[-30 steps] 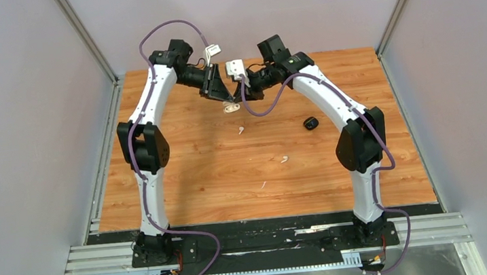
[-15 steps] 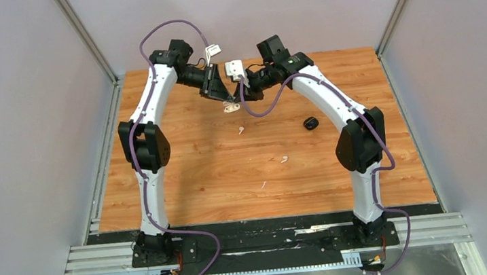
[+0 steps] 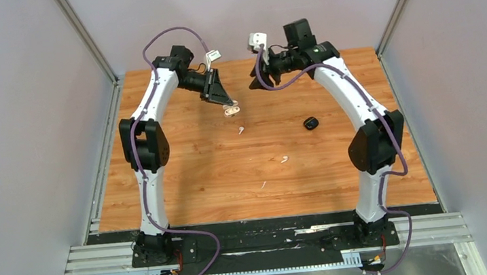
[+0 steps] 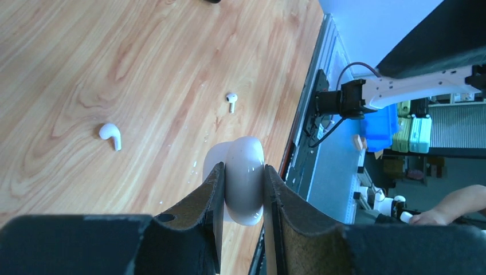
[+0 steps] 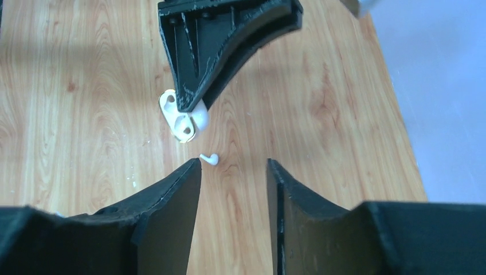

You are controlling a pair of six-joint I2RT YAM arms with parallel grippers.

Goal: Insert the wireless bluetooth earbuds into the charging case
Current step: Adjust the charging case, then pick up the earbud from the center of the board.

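In the upper middle of the top view, the left gripper (image 3: pixel 227 103) holds the white charging case (image 4: pixel 245 175) by its two flanks, the fingers pressed close on both sides. It seems to be off the wooden table (image 3: pixel 184 184). In the right wrist view the lid is open and two sockets show, empty as far as I can judge, probably so that a bud can enter from the free side. The right gripper (image 5: pixel 234 167) hangs to the right of the case, fingers wide apart and nothing between them. One white earbud (image 3: pixel 241 130) lies on the wood just below the case and a second white earbud (image 3: pixel 285 159) lower right of it, apart. A small black object (image 3: pixel 311 123) lies further right — bud or second case, I cannot tell.
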